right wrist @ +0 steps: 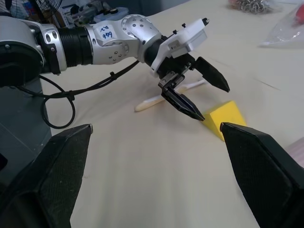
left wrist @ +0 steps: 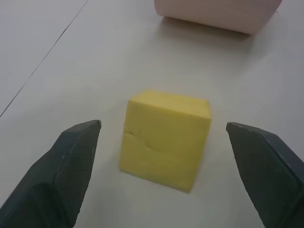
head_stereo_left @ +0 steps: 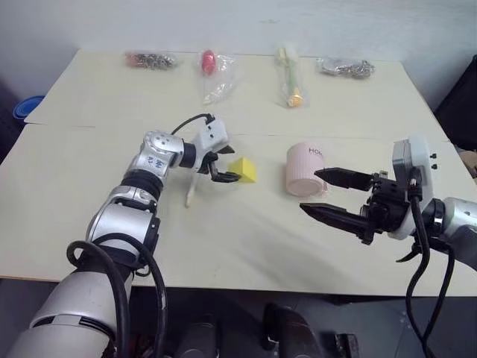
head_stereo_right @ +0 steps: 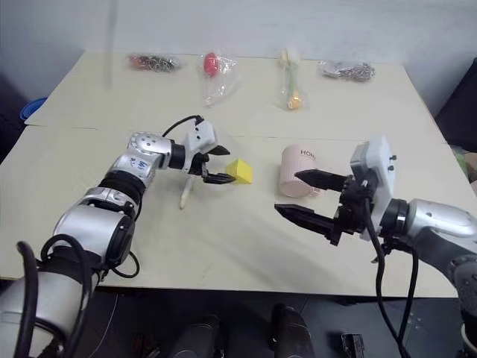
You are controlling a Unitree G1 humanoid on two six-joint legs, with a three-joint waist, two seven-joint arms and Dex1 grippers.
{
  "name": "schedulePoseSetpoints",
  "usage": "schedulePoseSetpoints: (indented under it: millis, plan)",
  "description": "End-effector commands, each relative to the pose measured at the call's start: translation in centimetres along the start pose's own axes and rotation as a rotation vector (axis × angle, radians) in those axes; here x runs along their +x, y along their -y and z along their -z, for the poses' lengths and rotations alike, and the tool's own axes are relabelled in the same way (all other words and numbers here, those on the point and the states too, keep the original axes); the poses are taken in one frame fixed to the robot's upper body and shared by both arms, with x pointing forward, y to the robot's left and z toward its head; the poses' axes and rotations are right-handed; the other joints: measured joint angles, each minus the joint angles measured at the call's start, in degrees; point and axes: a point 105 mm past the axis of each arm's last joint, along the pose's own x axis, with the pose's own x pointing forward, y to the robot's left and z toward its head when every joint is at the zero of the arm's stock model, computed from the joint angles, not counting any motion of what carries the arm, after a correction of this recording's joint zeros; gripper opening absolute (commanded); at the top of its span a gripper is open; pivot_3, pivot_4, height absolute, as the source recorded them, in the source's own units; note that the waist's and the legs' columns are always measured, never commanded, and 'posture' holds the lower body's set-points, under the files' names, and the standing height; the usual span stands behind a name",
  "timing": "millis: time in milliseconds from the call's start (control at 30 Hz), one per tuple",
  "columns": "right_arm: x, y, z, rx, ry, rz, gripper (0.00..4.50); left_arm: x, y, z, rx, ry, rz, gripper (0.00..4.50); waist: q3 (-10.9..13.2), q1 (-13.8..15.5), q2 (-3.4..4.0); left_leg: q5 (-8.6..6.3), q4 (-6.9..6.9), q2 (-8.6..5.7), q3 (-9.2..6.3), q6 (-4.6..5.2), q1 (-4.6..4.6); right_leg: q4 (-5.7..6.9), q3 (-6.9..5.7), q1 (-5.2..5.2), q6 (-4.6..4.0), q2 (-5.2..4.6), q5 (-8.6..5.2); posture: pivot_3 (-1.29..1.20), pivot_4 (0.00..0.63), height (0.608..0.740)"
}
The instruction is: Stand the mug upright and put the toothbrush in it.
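Right claw spread, empty, mug on its side just beyond its tips. Left claw spread, block between tips; toothbrush flat beneath wrist. Advice: retreat, pinch handle instead.

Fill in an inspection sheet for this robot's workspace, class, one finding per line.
Surface: pale table, seam across it.
Job's things: mug lying on its side; toothbrush lying flat under the left arm.
Clutter: yellow block; four bagged items along the far edge, including a stick in a clear bag.
Grippers: left gripper open at the block; right gripper open near the mug.
Cables: black cable on the right arm.
Surroundings: blue object beyond the table's left edge.
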Motion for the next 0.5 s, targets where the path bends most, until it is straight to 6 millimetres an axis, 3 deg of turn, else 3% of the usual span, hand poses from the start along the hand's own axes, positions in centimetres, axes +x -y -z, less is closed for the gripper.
schedulePoseSetpoints:
  millis: [33,233,400,500]
  plan:
    - [-0.3,-0.6,-1.1,-0.06,0.017,0.009,4.5,0.3,-0.4,-1.3,0.045,0.005,-0.008,4.49,0.0,0.0,0.0,0.0,0.0,0.0,0.0,0.0,0.0,0.0,0.0,0.0,0.0,0.0,0.0,0.0,0.15,0.74]
    - [-0.6,1.1,-0.4,-0.12,-0.049,0.105,4.5,1.3,0.4,-0.8,0.051,-0.014,0.015,4.49,0.0,0.27,-0.01,-0.02,0.01,-0.03,0.01,0.05,0.0,-0.01,0.01,0.0,0.01,-0.03,0.0,0.0,0.15,0.74]
    - [-0.7,1.2,-0.3,-0.124,-0.051,0.1,4.5,1.9,1.5,0.4,0.061,-0.047,0.064,4.49,0.0,0.23,-0.01,-0.04,0.01,-0.04,0.02,0.07,-0.01,-0.02,0.01,0.0,0.02,-0.03,0.01,0.0,0.15,0.74]
    - [-0.6,1.2,-0.3,-0.118,-0.043,0.096,4.5,2.0,1.8,0.7,0.05,-0.044,0.077,3.89,0.0,0.21,-0.01,-0.04,0.01,-0.03,0.01,0.07,0.0,-0.02,0.01,0.0,0.02,-0.03,0.01,0.0,0.15,0.74]
